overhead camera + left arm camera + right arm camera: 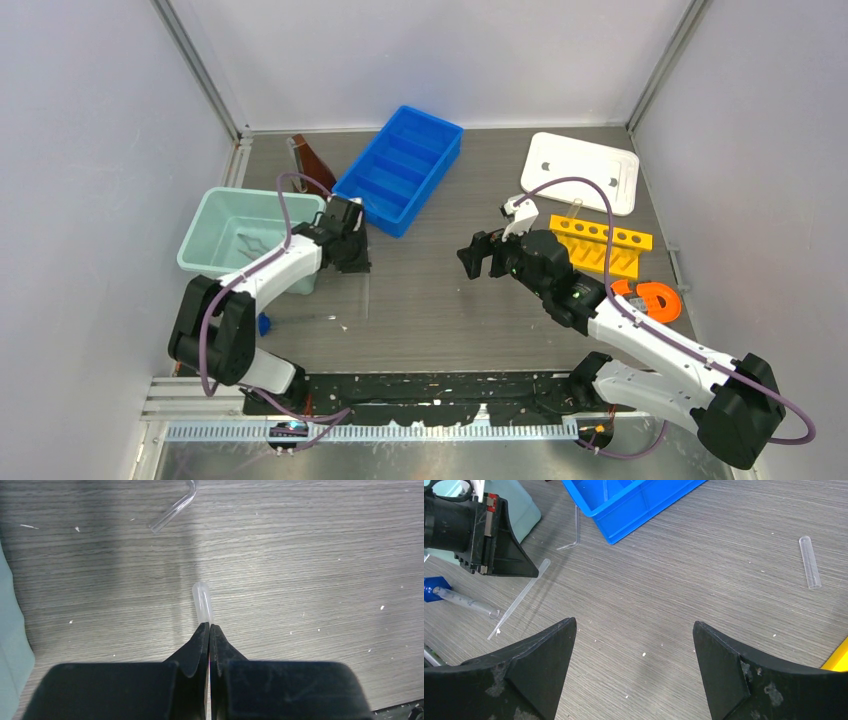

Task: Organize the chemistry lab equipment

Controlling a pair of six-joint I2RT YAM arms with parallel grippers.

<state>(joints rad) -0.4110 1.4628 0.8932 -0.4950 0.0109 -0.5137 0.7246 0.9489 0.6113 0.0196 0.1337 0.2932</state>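
My left gripper (209, 626) is shut on a thin clear glass rod (202, 601), whose rounded end sticks out past the fingertips just above the table. In the right wrist view the same rod (519, 600) sticks out from the left gripper (526, 572), clear of the tabletop. A bent glass tube (175, 510) lies just beyond it. A blue-capped tube (454, 597) lies near the teal bin. My right gripper (634, 625) hangs open over bare table, holding nothing. A short clear tube (810, 562) lies to its right. The yellow holed rack (600, 243) and white lid (585, 170) sit at the right.
A blue divided tray (400, 168) stands at the back centre and a teal bin (245, 235) at the left, close to the left gripper (350, 245). An orange round object (650, 298) lies by the right arm. A brown item (310, 162) leans near the back wall.
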